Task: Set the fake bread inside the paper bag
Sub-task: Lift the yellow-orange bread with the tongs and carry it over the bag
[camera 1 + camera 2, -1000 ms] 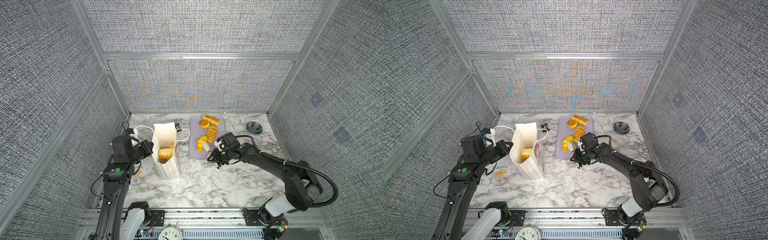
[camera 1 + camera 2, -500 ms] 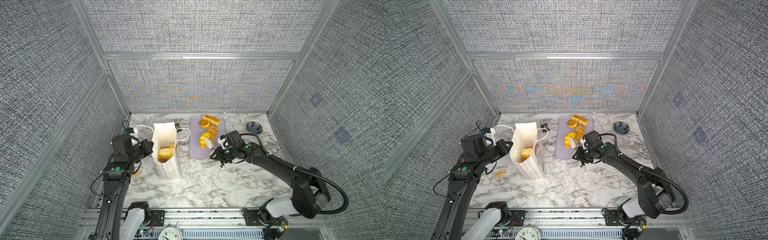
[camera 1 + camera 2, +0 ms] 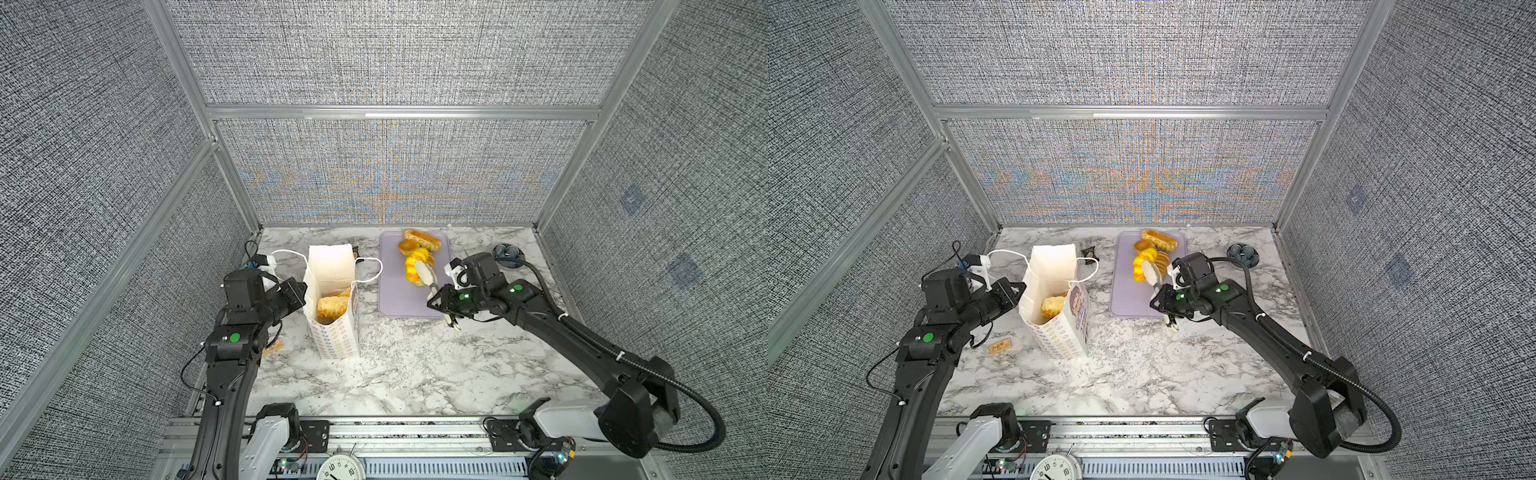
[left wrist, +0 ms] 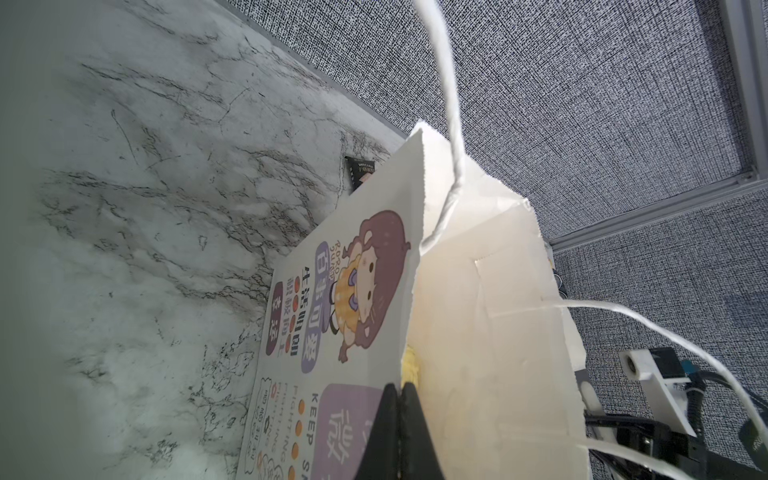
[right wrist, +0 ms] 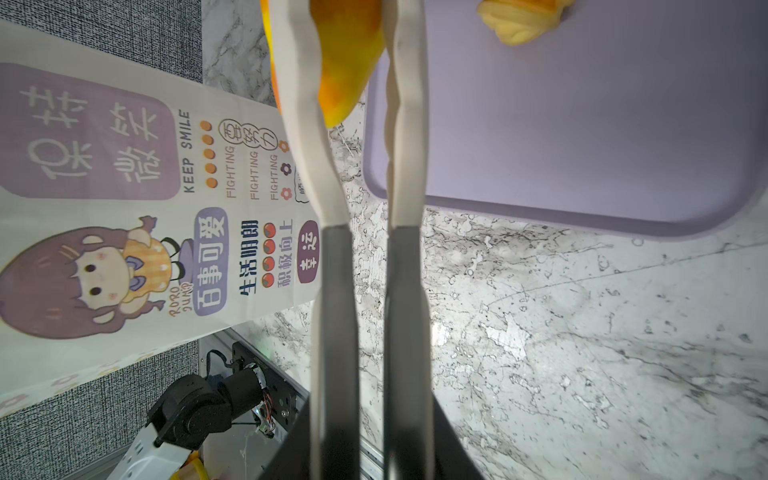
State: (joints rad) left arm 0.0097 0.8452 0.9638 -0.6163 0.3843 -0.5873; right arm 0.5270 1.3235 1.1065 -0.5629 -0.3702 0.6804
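Right tool (image 5: pixel 349 25): clamped on a pastry (image 5: pixel 345 54), white fingers (image 5: pixel 301 104) squeezing it from both sides!
Pastry: ridged, bright yellow shading to orange, held up over the lavender tray (image 3: pixel 399 305), right of the bag (image 3: pixel 334 347).
Bag: upright on the counter (image 3: pixel 415 370), mouth open, white, ring prints in front, cartoon girl on its side.
Inside the bag: golden, speckled loaves (image 3: pixel 331 306).
Left tool (image 4: pixel 400 428): pinched together on the bag's left rim.
Tray's far end: a long brown roll (image 3: pixel 423 240) and a round bun (image 3: pixel 408 247).
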